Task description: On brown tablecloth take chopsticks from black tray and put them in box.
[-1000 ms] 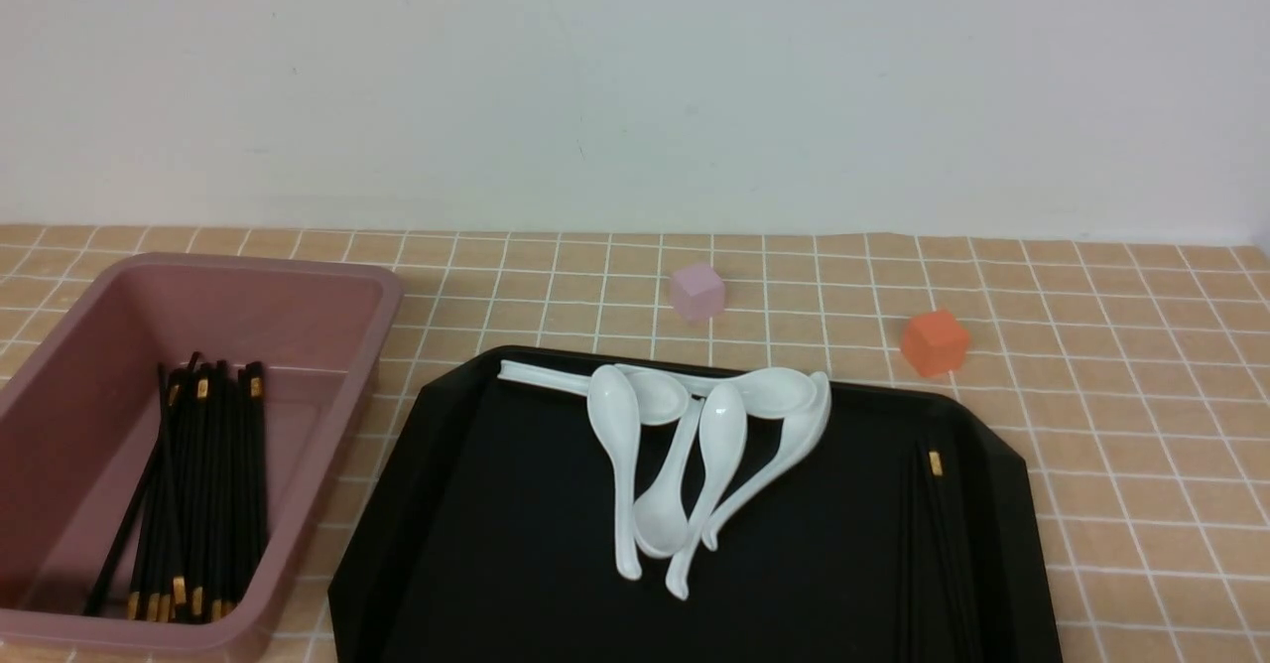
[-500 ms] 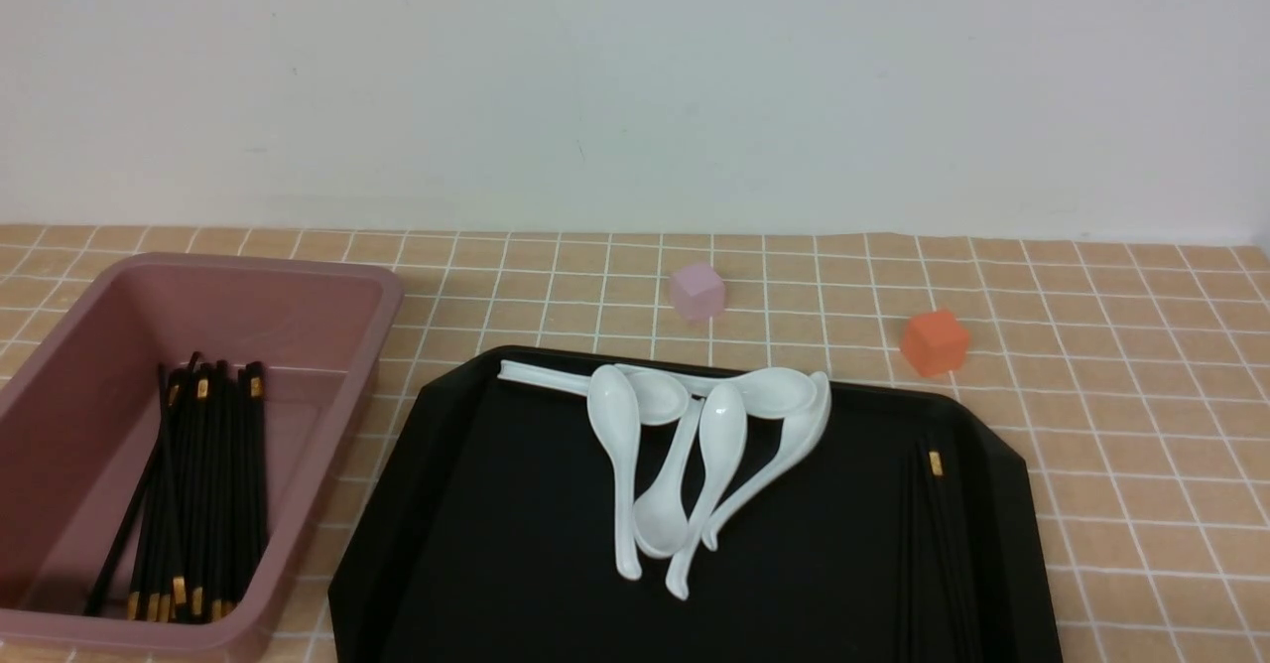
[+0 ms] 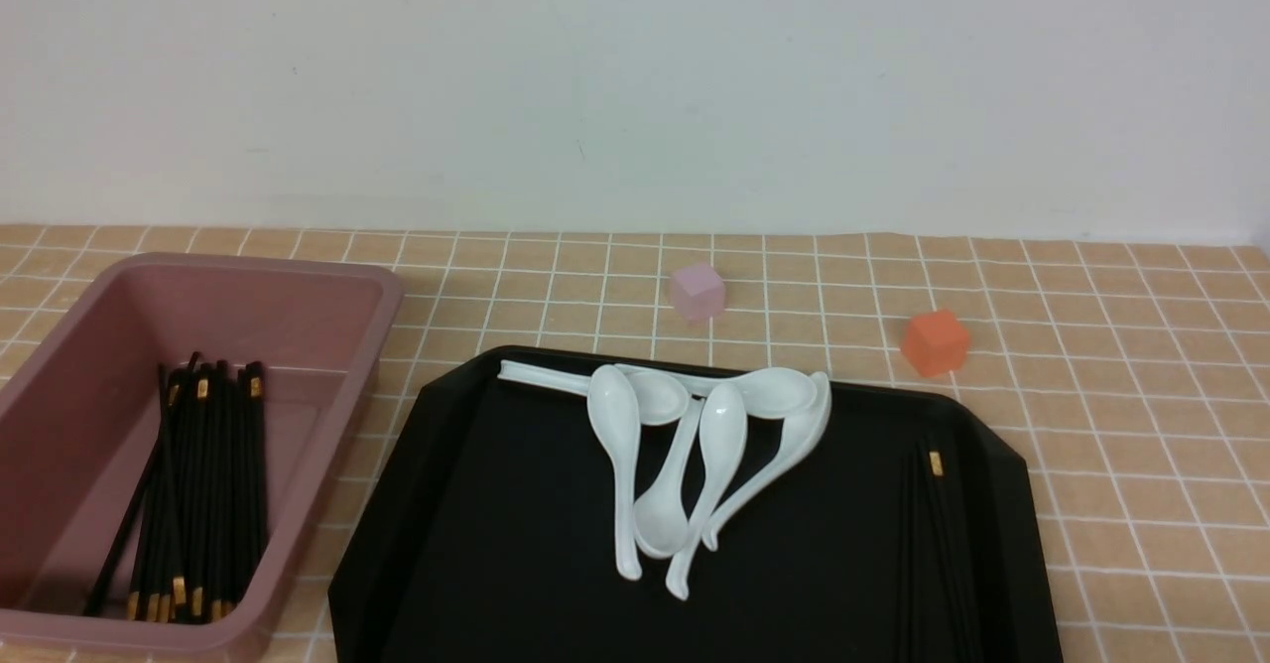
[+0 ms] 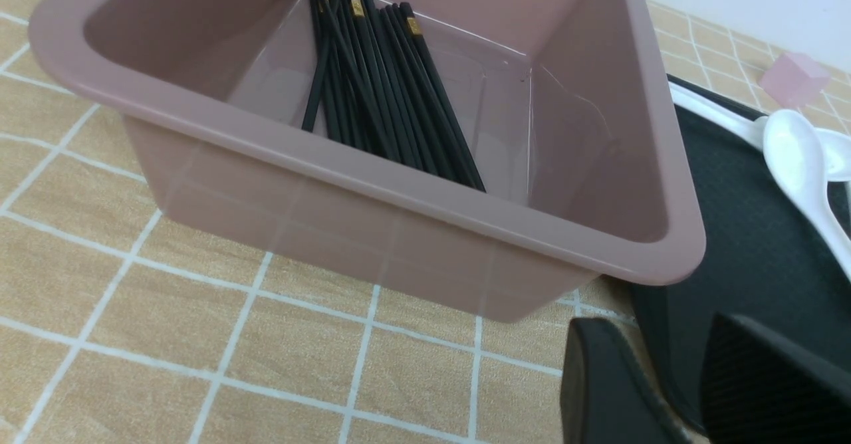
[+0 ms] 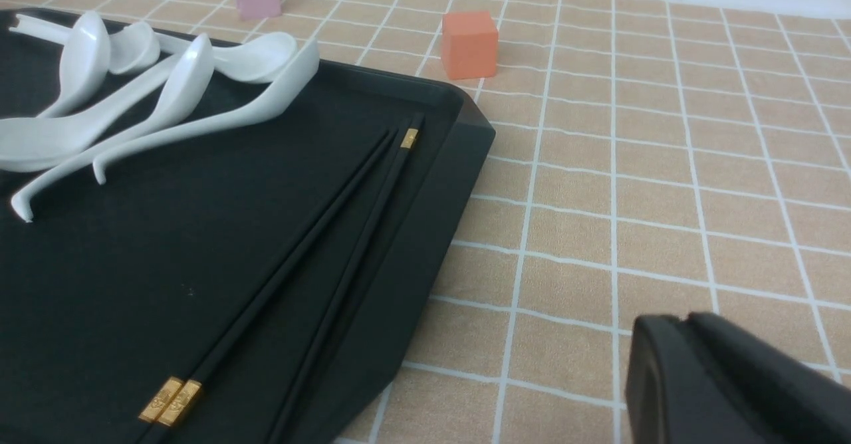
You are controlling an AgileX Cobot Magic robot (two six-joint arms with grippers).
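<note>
The black tray [image 3: 516, 514] lies on the brown tablecloth [image 3: 1111, 365], in the middle. About three black chopsticks [image 3: 935, 464] lie along its right side, clearer in the right wrist view [image 5: 311, 231]. The pink box [image 3: 248, 266] stands to the tray's left with several chopsticks [image 3: 203, 484] inside; the left wrist view shows both [image 4: 399, 188] [image 4: 379, 78]. My left gripper [image 4: 658, 330] is open and empty, low beside the box's near corner at the tray's edge. My right gripper [image 5: 671, 328] is shut and empty over the cloth, right of the tray [image 5: 133, 264]. Neither gripper shows in the front view.
Several white ceramic spoons [image 3: 695, 445] lie piled at the tray's far middle. A small pink cube [image 3: 697, 292] and an orange cube [image 3: 934, 341] sit on the cloth behind the tray. A white wall closes the back.
</note>
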